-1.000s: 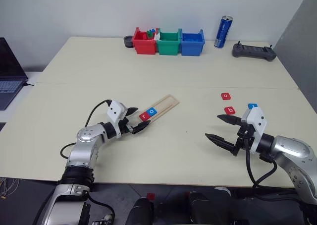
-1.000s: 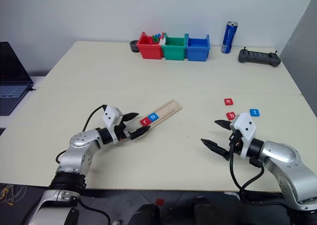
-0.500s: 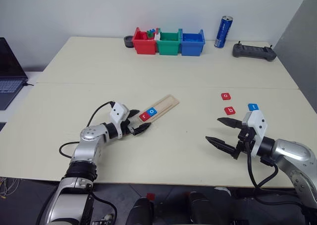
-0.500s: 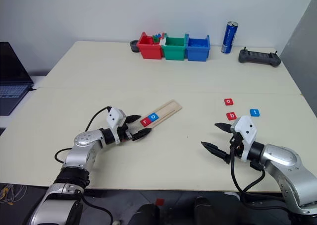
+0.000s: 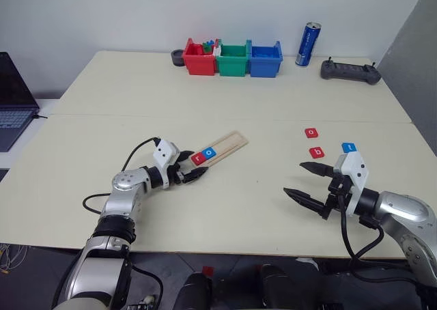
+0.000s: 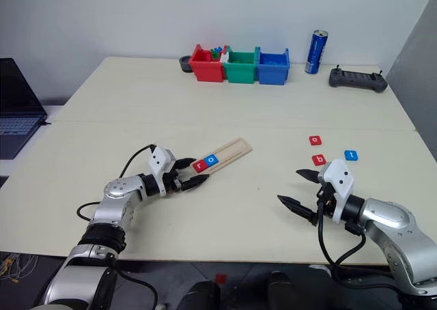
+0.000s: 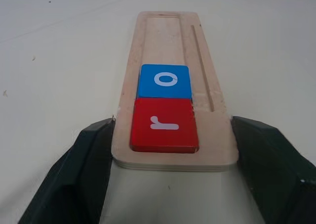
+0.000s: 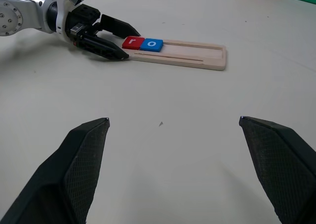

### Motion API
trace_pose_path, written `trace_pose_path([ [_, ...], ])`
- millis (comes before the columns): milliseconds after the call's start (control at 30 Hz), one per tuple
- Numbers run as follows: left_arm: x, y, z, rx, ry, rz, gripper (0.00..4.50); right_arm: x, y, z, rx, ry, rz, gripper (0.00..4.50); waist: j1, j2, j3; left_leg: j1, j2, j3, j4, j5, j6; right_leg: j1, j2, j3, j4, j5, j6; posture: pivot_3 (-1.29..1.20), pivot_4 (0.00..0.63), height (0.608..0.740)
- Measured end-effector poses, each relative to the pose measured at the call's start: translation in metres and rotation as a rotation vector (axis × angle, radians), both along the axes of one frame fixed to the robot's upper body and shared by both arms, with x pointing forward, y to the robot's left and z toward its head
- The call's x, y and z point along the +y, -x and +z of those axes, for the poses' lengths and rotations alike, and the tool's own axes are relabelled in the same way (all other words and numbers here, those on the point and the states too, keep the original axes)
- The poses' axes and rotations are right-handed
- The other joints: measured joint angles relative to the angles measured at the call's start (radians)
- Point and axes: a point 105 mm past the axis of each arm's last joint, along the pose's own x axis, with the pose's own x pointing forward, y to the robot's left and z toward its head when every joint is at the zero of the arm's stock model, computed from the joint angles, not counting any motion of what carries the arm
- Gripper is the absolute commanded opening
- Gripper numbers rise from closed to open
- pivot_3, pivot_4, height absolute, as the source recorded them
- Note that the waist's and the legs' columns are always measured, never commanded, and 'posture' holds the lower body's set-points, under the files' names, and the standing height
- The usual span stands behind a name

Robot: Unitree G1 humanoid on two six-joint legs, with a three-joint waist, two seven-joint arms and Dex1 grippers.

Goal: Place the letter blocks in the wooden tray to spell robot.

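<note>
The wooden tray (image 5: 225,146) lies slanted on the table, left of centre. In its near end sit a red "r" block (image 7: 164,124) and a blue "o" block (image 7: 164,81), side by side. My left gripper (image 5: 194,165) is shut on that near end of the tray, one black finger (image 7: 94,160) pressed against each long side. Three more letter blocks lie loose at the right: a red "o" (image 5: 311,132), a red "b" (image 5: 317,152) and a blue "t" (image 5: 348,147). My right gripper (image 5: 295,177) hovers open just in front of them, holding nothing.
Red (image 5: 199,59), green (image 5: 232,59) and blue (image 5: 265,59) plastic bins stand in a row at the table's far edge. A blue can (image 5: 308,44) and a black controller (image 5: 350,70) lie to their right. A laptop (image 5: 13,105) sits off the left side.
My left gripper's fingers have closed onto the near end of the wooden tray. The right arm has not moved.
</note>
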Motion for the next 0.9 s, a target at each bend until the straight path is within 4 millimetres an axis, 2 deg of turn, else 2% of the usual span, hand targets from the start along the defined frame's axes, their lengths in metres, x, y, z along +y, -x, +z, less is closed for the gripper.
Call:
trace_pose_path([
  [433,-0.007,-0.002,0.001,-0.011,-0.011,-0.051,3.37,0.005,0.000,0.016,-0.067,0.020,0.023,4.50,0.001,0.000,0.000,0.000,0.000,0.000,0.000,0.000,0.000,0.000,0.000,0.000,0.000,0.000,0.000,0.00,0.150,0.740],
  [667,-0.041,0.017,-0.001,0.014,-0.032,-0.298,3.37,0.002,0.004,0.020,-0.096,0.084,0.099,4.50,0.002,0.000,0.000,-0.001,-0.001,-0.001,0.000,0.000,0.000,0.000,0.000,-0.001,0.000,0.000,0.000,0.00,0.150,0.740],
  [900,-0.062,0.032,0.000,-0.003,-0.058,-0.499,3.37,0.001,0.009,0.016,-0.102,0.109,0.153,4.50,0.001,0.000,0.000,-0.001,0.000,-0.001,0.000,0.000,0.000,0.000,0.000,-0.001,0.000,0.000,0.000,0.00,0.150,0.740],
])
